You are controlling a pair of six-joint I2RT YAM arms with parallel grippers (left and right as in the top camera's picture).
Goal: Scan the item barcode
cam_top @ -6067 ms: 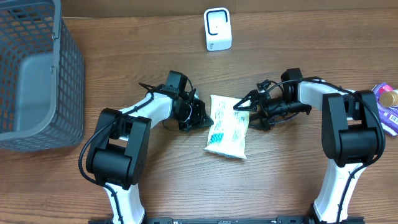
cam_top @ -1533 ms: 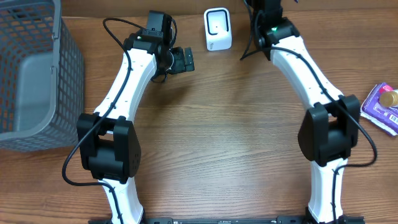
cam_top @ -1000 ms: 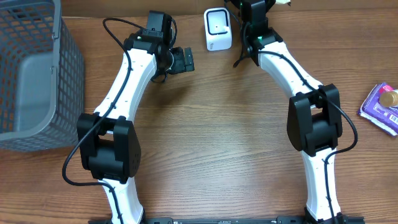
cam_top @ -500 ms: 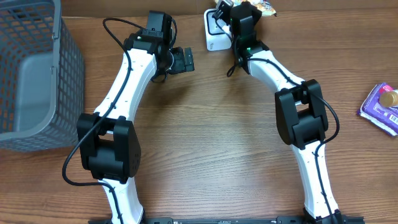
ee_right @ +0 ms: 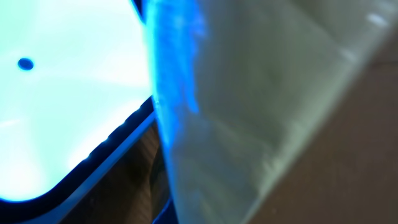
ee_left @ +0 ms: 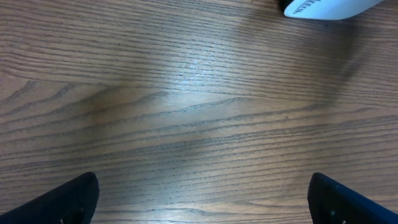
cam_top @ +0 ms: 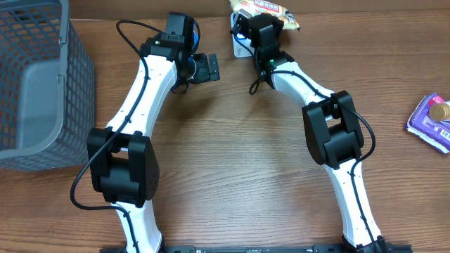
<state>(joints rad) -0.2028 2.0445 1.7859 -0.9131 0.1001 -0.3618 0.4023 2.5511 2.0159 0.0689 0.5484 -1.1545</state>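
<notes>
The item (cam_top: 270, 8), a flat packet with orange and yellow print, is held at the table's far edge by my right gripper (cam_top: 259, 20), which is shut on it. It hangs right over the white scanner (cam_top: 238, 43), mostly hidden beneath that gripper, with a blue glow at its face. In the right wrist view the scanner's lit window (ee_right: 62, 93) fills the left, and the packet's translucent edge (ee_right: 249, 106) is lit blue just in front of it. My left gripper (cam_top: 208, 68) stands open over bare wood left of the scanner; its dark fingertips (ee_left: 68, 200) show, and the scanner's base (ee_left: 329, 6).
A grey mesh basket (cam_top: 70, 84) stands at the far left. A purple pack (cam_top: 429, 125) with a gold-brown round thing (cam_top: 440, 110) on it lies at the right edge.
My right arm has swung left along the far edge, carrying the packet from right of the scanner to over it. A blue glow now shows at the scanner. The left arm has risen, moved toward the far edge and opened its gripper.
</notes>
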